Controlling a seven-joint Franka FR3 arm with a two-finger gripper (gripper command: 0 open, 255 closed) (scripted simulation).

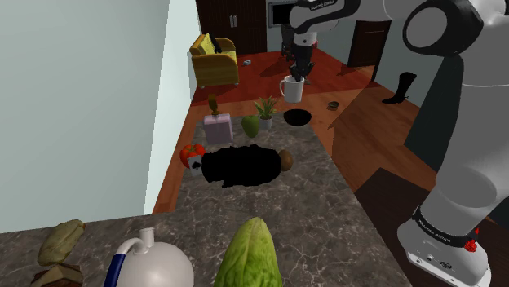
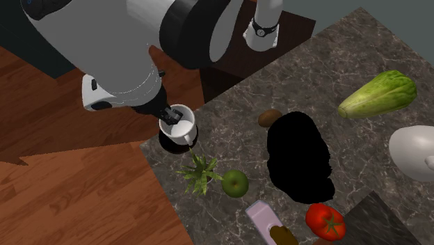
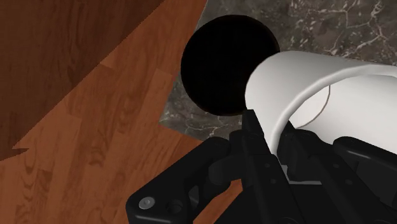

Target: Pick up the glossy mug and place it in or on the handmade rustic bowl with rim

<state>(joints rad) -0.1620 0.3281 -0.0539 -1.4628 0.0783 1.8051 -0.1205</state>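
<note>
The hand [image 3: 275,150] is closed on the white mug [image 1: 292,88], its black fingers [image 3: 254,137] clamping the mug's wall at the rim. The mug hangs clear of the table [image 1: 326,204], just above a round black bowl [image 1: 297,117]. In the second exterior view it covers part of the bowl.

The bowl sits at the table's far corner, close to two edges. Past them the reddish-brown plank floor [image 3: 95,127] lies open. On the table side the room is tighter. A small spiky potted plant [image 2: 199,172] stands just beside the bowl, with a green apple [image 2: 235,183] touching its leaves and a pink carton [image 2: 263,217] further along.

The table is dark grey stone with pale veining, and its edges are straight. The mug is a smooth, glossy cylinder with a handle. The bowl is drawn flat black, so no texture shows.

Near the table's middle lies an irregular black area [image 2: 300,156], with a small brown oval thing [image 2: 270,118] at its edge and a red tomato [image 2: 325,221] on the other side. A ribbed green lettuce [image 2: 379,94] and a rounded white jug [image 2: 414,152] lie well apart from the bowl.
</note>
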